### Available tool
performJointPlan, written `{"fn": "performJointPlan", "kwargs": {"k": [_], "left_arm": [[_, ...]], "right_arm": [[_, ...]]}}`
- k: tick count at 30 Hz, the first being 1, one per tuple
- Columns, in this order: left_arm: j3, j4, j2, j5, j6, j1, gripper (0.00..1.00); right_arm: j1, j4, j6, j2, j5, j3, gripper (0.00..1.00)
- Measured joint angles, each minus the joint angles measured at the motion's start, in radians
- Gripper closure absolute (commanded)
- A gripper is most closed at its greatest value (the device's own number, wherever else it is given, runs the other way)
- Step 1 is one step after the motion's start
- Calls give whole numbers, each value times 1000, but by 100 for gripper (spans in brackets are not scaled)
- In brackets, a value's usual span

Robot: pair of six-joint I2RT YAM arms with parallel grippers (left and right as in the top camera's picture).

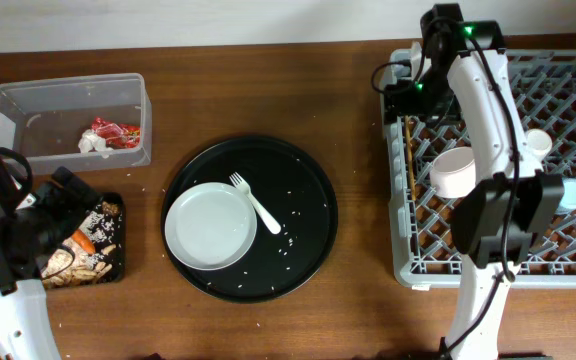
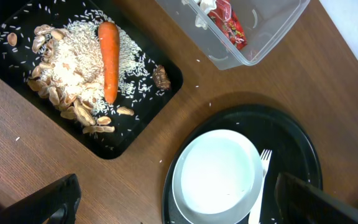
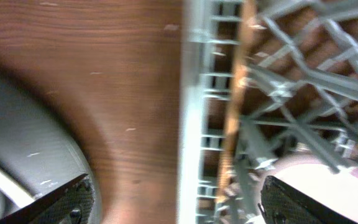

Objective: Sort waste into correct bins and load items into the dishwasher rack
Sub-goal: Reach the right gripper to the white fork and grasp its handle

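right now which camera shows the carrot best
Left wrist: the carrot lies whole on the rice in the shallow black tray. Overhead, the left arm hides most of it. Right wrist does not show it.

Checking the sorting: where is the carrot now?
Left wrist view, upper left: the carrot lies on rice in the shallow black tray, beside the clear tub.

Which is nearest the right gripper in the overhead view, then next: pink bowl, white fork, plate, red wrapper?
From the right gripper:
1. pink bowl, in the rack beside it.
2. white fork, on the round black tray.
3. plate, just past the fork.
4. red wrapper, in the clear tub at far left.
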Motion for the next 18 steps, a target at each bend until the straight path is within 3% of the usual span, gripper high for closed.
{"fn": "performJointPlan", "kwargs": {"k": [8,18], "left_arm": [[0,0,0,0,0,0,0],[0,0,0,0,0,0,1]], "right_arm": [[350,23,-53,-30,-17,-101,15],[601,315,-51,-26,3,-426,18]]}}
